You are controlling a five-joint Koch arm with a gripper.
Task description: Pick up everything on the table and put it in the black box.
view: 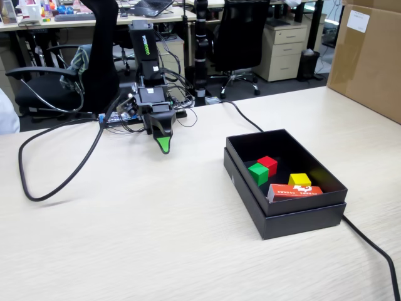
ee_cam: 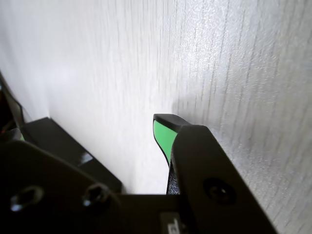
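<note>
Nearest the fixed camera, the black box [view: 283, 216] sat on the tabletop [view: 125, 238], holding the green cube [view: 257, 173] beside a red cube [view: 268, 164]. Well apart, the tool [view: 163, 145] pointed down, its jaws seemingly pressed together, empty.

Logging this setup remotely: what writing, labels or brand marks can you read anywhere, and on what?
Arm: white vertical lettering on its upper black segment, too blurred to read.
Red packet in the black box: light print, too small to read.
Cardboard carton: white label, text illegible.
Wrist view: partial white mark at the bottom edge, unreadable.
</note>
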